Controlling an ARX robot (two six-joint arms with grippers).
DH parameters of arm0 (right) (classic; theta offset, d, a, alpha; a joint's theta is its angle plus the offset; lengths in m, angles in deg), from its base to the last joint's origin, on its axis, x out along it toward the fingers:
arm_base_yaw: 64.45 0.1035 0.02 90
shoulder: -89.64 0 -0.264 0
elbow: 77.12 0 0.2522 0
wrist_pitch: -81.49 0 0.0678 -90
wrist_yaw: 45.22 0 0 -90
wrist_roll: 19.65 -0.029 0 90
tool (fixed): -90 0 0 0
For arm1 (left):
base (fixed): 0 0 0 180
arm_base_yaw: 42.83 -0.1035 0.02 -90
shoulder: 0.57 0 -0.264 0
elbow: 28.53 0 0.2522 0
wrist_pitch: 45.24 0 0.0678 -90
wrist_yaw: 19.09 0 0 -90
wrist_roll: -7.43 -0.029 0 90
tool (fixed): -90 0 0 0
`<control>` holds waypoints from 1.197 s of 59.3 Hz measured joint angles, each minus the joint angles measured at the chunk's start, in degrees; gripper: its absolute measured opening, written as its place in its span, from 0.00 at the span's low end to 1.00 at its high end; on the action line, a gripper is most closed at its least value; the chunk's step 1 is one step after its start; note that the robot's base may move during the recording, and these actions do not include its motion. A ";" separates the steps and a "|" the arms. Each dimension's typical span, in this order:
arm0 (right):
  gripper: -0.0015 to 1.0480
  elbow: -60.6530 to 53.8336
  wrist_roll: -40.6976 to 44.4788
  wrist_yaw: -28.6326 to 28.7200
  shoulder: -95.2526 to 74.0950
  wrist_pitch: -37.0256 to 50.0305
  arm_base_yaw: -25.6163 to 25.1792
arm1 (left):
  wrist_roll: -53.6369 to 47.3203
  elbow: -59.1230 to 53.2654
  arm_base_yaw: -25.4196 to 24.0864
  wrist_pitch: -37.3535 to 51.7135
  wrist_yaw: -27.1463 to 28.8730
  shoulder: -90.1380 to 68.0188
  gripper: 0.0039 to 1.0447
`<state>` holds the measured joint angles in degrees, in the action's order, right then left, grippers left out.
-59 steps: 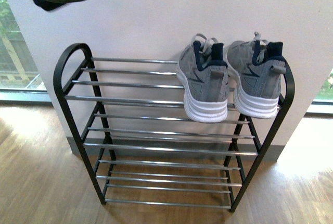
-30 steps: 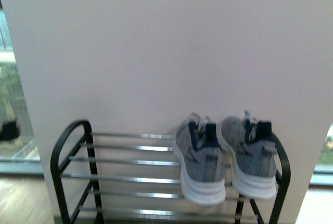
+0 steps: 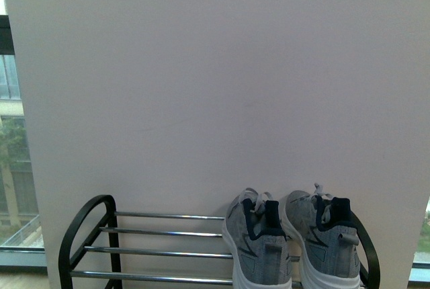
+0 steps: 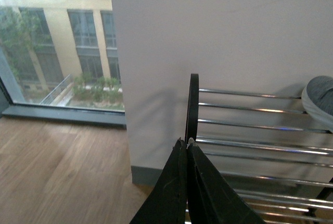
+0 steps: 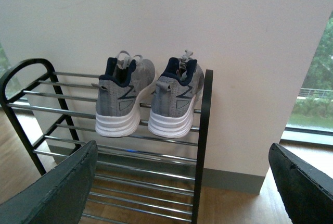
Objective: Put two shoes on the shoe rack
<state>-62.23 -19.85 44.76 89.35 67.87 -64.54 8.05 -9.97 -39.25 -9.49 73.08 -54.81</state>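
My view has lifted; sneakers [image 3: 261, 243] sit at the rack's [image 3: 168, 216] right end, left gripper [image 4: 186, 143] pinched together and empty, right gripper [image 5: 182, 153] spread wide and empty, so I judge the placing done.

A plain white wall [image 3: 222, 87] stands ahead, softly lit by daylight. To its left a tall window [image 3: 13, 168] shows trees and a pale building [image 4: 57, 21] with rows of dark panes. To its right another window [image 5: 315, 83] shows greenery. The floor [image 4: 57, 172] is light wood plank, and a grey skirting board [image 4: 148, 175] runs along the wall's foot.
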 joint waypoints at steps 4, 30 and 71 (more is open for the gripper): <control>0.91 0.00 0.02 0.02 0.00 0.00 0.00 | -0.07 -1.53 -2.21 0.31 -1.64 1.01 0.01; 0.91 0.00 0.02 0.00 0.00 0.00 0.00 | -0.04 -3.93 -3.32 -14.25 -2.10 17.90 0.01; 0.91 0.00 0.02 0.00 0.00 0.00 0.00 | -0.07 -3.98 -3.32 -32.96 -2.10 37.66 0.01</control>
<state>-62.23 -19.83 44.76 89.35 67.87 -64.54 7.99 -13.95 -42.58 -42.45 70.99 -17.15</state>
